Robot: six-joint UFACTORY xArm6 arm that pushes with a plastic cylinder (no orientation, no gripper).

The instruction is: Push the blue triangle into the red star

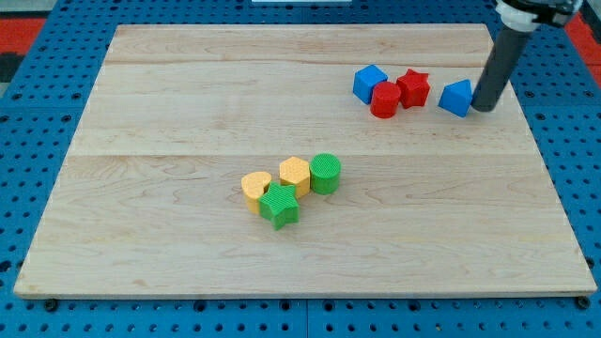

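Observation:
The blue triangle (456, 98) lies at the view's upper right of the wooden board (188, 113). The red star (412, 87) sits a short gap to its left. My tip (483, 106) is right against the triangle's right side, the dark rod rising from it to the view's top right. A red cylinder (384, 99) touches the star's lower left, and a blue cube (369, 83) touches the cylinder's upper left.
Near the board's middle is a cluster: a yellow heart-like block (255, 189), a yellow hexagon (294, 174), a green cylinder (325, 173) and a green star (280, 206). The board's right edge runs close to my tip.

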